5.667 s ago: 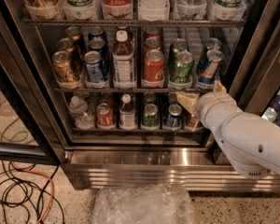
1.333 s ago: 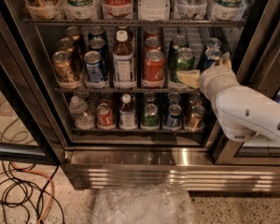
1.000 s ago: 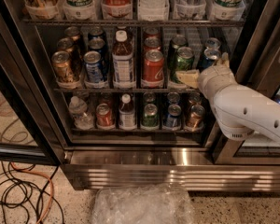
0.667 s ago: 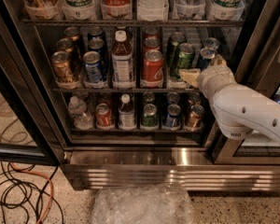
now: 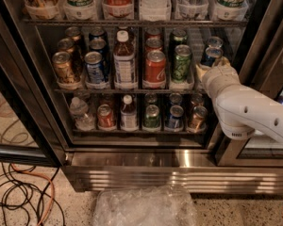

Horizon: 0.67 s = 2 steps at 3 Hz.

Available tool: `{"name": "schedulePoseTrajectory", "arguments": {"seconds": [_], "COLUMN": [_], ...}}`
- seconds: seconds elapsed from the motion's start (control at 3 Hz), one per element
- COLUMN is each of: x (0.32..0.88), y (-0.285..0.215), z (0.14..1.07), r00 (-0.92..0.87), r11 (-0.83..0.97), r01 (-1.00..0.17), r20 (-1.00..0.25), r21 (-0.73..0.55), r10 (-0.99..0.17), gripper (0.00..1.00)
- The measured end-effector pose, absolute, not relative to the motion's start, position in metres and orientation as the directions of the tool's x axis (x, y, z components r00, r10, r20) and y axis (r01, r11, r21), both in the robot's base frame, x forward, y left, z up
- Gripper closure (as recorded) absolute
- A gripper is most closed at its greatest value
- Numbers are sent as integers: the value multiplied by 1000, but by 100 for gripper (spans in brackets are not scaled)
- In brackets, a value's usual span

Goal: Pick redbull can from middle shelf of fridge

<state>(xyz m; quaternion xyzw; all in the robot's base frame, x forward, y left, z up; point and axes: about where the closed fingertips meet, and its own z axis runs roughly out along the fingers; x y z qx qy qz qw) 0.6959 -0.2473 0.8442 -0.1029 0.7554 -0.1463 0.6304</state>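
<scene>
Slim blue-and-silver redbull can (image 5: 211, 55): upright, right end of thin dark wire-grid middle shelf (image 5: 132, 91), inside dark-framed glass-door fridge (image 5: 132, 159). Pale two-finger gripper (image 5: 205, 70): against the can's lower part; closing

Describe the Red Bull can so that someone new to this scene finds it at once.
In the fridge, follow the middle shelf to its right end, where the white end effector sits. The redbull can stands at the front, right of the green can: slimmer than its neighbours, blue and silver.
</scene>
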Motion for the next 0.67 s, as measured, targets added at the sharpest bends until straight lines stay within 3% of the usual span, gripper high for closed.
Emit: {"name": "schedulePoseTrajectory", "arguments": {"seconds": [0.33, 0.67], "x": [696, 695], "y": [-247, -244], "z": [849, 850], "r00": [-184, -174], "r11": [936, 937], "r01": [29, 26], "r20": [-922, -925], "r21": [-351, -348], "r10": [-340, -339], "gripper": [100, 100]}}
